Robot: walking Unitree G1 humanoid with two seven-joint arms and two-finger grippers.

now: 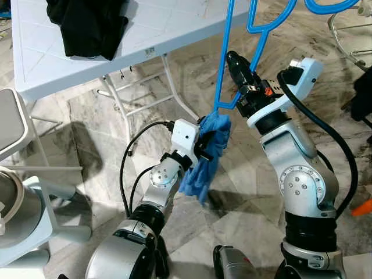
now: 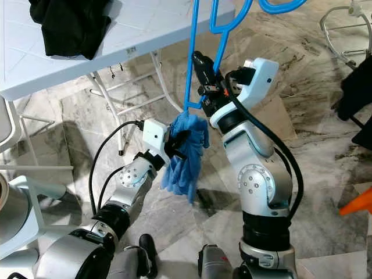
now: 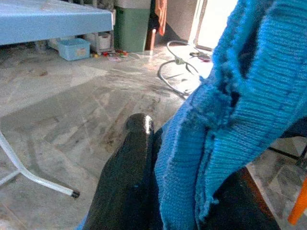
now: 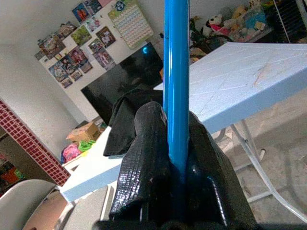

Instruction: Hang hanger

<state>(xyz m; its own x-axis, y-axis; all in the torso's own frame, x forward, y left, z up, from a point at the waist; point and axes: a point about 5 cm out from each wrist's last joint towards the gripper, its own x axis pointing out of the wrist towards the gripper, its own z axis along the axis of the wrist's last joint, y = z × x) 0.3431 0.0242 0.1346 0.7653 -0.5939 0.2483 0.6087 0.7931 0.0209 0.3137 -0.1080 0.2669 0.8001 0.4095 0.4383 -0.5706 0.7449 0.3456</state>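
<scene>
- Marble-patterned floor tiles (image 1: 244,192) spread under everything, with a white folding table (image 1: 151,29) standing at the robot's front left
- Held up over that floor is the blue hanger (image 1: 224,58), its thin frame rising out of the top of the head views, so its hook end and any rail it might go on are out of sight
- At the hanger's lower corner a blue knitted cloth (image 1: 203,157) hangs in a bunch, touching the frame there; whether it is properly threaded onto the hanger or only draped against it I cannot tell
- Right gripper (image 1: 237,65) has its two black fingers closed tight on one of the hanger's rods, which runs straight between the pads in the right wrist view
- Left gripper (image 2: 180,141) is pinched on the blue cloth just beside the hanger's corner, the knit filling the space between its fingers in the left wrist view
- My reading: the hanger is picked up and lifted, the garment is being managed at its base, and the actual hanging on a rail or hook is not yet done
- Further out, a black garment (image 1: 87,23) lies on the table top, a white chair (image 1: 11,128) stands at the far left, and a bit of something orange (image 1: 361,207) sits at the right edge
</scene>
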